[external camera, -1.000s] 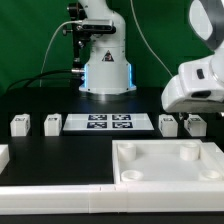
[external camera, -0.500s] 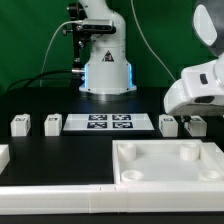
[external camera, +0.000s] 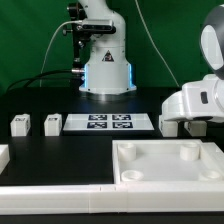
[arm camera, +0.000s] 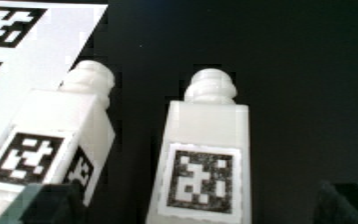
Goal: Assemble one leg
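White plastic is filling the wrist view, where two legs are sitting side by side on the black bench (arm camera: 282, 60), close but not touching. Each is showing a tagged face and a rounded stud at one end. The target leg (arm camera: 208, 150), the one farther from the marker board (arm camera: 19, 40), is lying about midway between the dark fingertips (arm camera: 350, 200) of the end effector (arm camera: 197, 205), which is gaping wide and holding nothing. The neighbouring leg (arm camera: 60, 135) is sitting just beside the other fingertip; the blur makes it hard to say whether that fingertip is clear of it.

In the exterior view the arm (external camera: 198, 100) is hanging over the bench just past the exterior view's right end of the marker board. It is partly hiding the target leg, but both legs are still showing there. The tray-like piece (external camera: 150, 172) is waiting nearer the camera with its sockets unfilled.

The step in hand is probably the approach to a first grasp. The next move is calling for a straight descent, one finger slipping into the narrow gap between the legs without nudging the neighbour, and then a firm squeeze.
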